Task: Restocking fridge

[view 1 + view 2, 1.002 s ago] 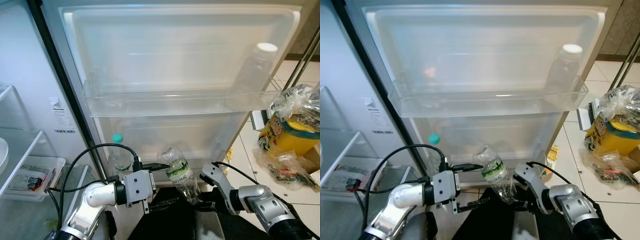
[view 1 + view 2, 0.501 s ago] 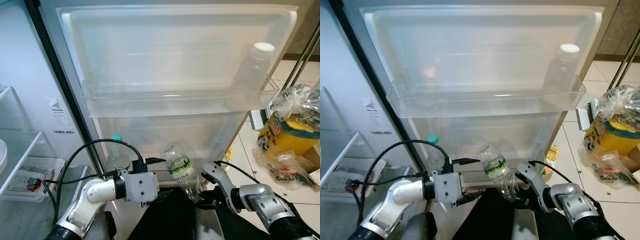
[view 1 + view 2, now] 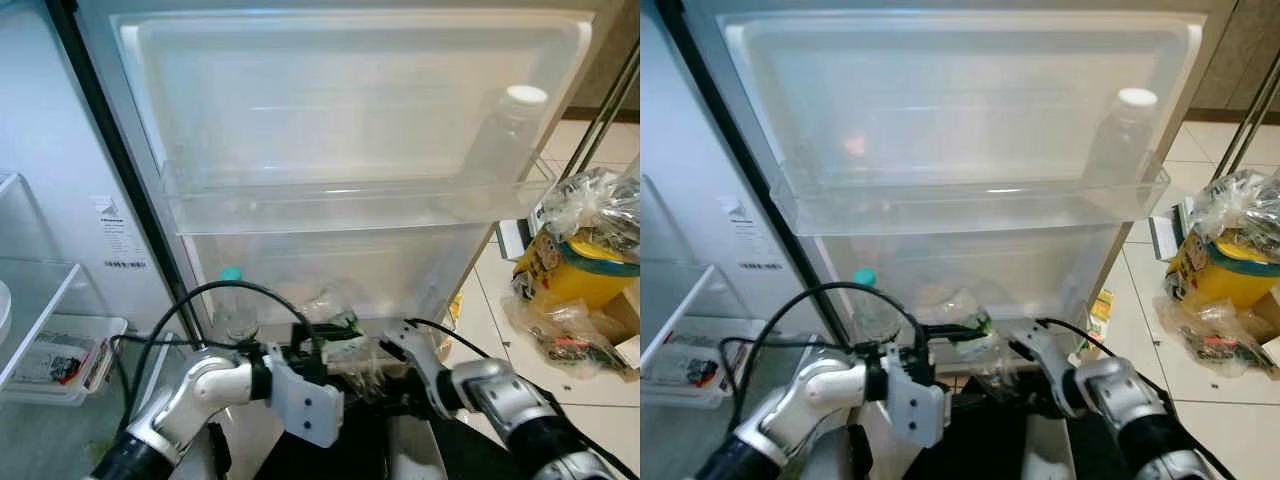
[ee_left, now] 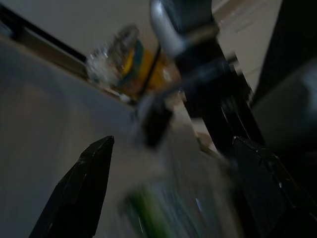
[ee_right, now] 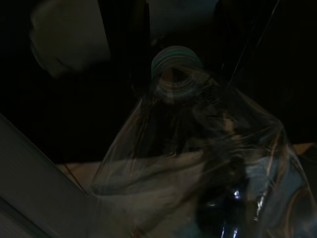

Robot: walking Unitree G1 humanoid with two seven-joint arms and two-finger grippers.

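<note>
— How do the jaws stand?
— The left gripper (image 4: 168, 193) gapes wide around the crumpled clear plastic bottle with a green label (image 3: 335, 335); the right gripper's (image 3: 395, 360) grip can't be told.
— And the bottle?
— At six o'clock under the clear door shelf (image 3: 350, 205). The robot should straighten it before lifting.

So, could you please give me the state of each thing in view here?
Fridge door: open.
Clear bottle: tipped over, between both pincers.
White-capped bottle: upright on the upper door shelf.
Teal-capped bottle: upright in the lower door shelf.
Left pincer: open around the clear bottle.
Right pincer: at the clear bottle, grip unclear.
</note>
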